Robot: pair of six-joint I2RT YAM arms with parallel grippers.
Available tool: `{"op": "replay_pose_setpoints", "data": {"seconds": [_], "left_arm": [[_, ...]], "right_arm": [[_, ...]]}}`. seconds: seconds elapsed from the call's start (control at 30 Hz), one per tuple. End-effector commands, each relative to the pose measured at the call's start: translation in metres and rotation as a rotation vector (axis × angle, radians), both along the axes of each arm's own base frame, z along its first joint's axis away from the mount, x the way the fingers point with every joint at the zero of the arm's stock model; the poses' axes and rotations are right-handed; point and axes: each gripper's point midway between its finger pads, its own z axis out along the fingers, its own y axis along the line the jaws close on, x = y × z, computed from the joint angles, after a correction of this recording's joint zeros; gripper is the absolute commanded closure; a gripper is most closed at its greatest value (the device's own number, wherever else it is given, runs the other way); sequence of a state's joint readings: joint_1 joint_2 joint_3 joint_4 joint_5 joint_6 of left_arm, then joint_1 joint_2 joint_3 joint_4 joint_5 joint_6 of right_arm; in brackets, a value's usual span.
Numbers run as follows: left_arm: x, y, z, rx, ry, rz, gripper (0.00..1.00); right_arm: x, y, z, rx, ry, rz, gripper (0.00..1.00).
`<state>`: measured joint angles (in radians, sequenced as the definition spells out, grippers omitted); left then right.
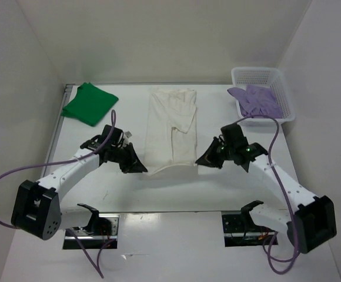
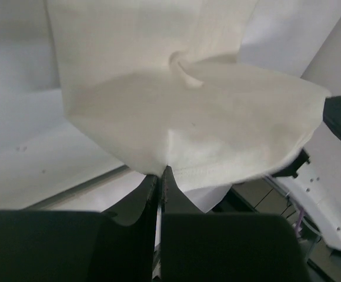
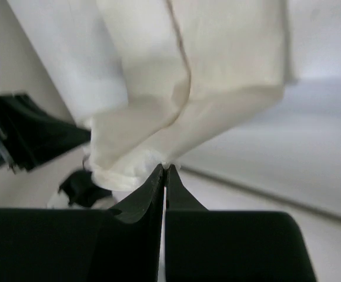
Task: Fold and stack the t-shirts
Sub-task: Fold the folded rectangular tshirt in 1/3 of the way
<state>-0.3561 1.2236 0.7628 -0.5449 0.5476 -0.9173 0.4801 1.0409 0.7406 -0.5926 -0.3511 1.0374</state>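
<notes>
Left hand, right hand: each pinched shut on a near hem corner of white t-shirt. Probably to fold hem toward collar.

Soft, matt cloth of the white t-shirt creases over a smooth white bench; the lattice basket, seemingly glossy plastic.

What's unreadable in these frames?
1. Top view: basket wall hides part of lavender t-shirt.
2. Top view: green t-shirt too small to count layers.
3. Wrist views: white t-shirt cut by top edge; fingers hide cloth depth inside left gripper, right gripper.
</notes>
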Motion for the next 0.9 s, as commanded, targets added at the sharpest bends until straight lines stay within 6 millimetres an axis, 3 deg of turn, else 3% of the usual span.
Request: {"op": "replay_pose_setpoints", "data": {"seconds": [0.0, 0.03, 0.07, 0.13, 0.17, 0.2, 0.23, 0.3, 0.33, 0.4, 0.43, 0.47, 0.6, 0.63, 0.77, 0.87], "left_arm": [[0.048, -0.002, 0.015, -0.028, -0.086, 0.044, 1.0], [0.057, -0.002, 0.015, -0.017, -0.106, 0.046, 1.0], [0.073, -0.002, 0.016, -0.012, -0.137, 0.064, 1.0], [0.104, -0.005, 0.013, 0.018, -0.178, 0.08, 1.0], [0.113, -0.006, 0.012, 0.024, -0.19, 0.086, 1.0], [0.123, -0.003, 0.0, 0.043, -0.178, 0.095, 1.0], [0.14, -0.002, 0.005, 0.041, -0.211, 0.115, 1.0], [0.157, 0.001, -0.01, 0.056, -0.195, 0.133, 1.0], [0.164, -0.001, -0.011, 0.054, -0.202, 0.133, 1.0], [0.186, -0.001, -0.013, 0.062, -0.209, 0.148, 0.99], [0.194, -0.003, -0.012, 0.062, -0.23, 0.139, 0.99], [0.206, -0.006, -0.01, 0.061, -0.247, 0.133, 0.99], [0.233, -0.005, -0.01, 0.069, -0.285, 0.138, 0.98], [0.24, -0.001, -0.013, 0.075, -0.289, 0.141, 0.98], [0.249, -0.003, -0.047, 0.096, -0.238, 0.129, 0.93], [0.255, 0.004, -0.057, 0.119, -0.232, 0.149, 0.9]], "right_arm": [[0.058, -0.033, -0.003, -0.126, -0.152, 0.028, 1.0], [0.071, -0.043, -0.006, -0.153, -0.169, 0.026, 1.0], [0.077, -0.042, -0.007, -0.166, -0.171, 0.044, 1.0], [0.114, -0.042, 0.0, -0.214, -0.229, 0.048, 1.0], [0.124, -0.04, -0.001, -0.22, -0.238, 0.058, 1.0], [0.132, -0.038, -0.014, -0.233, -0.21, 0.072, 1.0], [0.142, -0.039, -0.017, -0.25, -0.221, 0.069, 1.0], [0.164, -0.038, -0.016, -0.259, -0.242, 0.059, 1.0], [0.17, -0.04, -0.031, -0.273, -0.209, 0.064, 1.0], [0.192, -0.041, -0.025, -0.277, -0.253, 0.049, 1.0], [0.196, -0.04, -0.032, -0.281, -0.235, 0.052, 1.0], [0.209, -0.042, -0.024, -0.28, -0.268, 0.042, 1.0], [0.235, -0.056, -0.033, -0.267, -0.261, 0.013, 1.0], [0.241, -0.056, -0.044, -0.275, -0.245, 0.024, 1.0], [0.257, -0.056, -0.066, -0.277, -0.216, 0.032, 1.0], [0.269, -0.05, -0.074, -0.26, -0.208, 0.044, 1.0]]}}
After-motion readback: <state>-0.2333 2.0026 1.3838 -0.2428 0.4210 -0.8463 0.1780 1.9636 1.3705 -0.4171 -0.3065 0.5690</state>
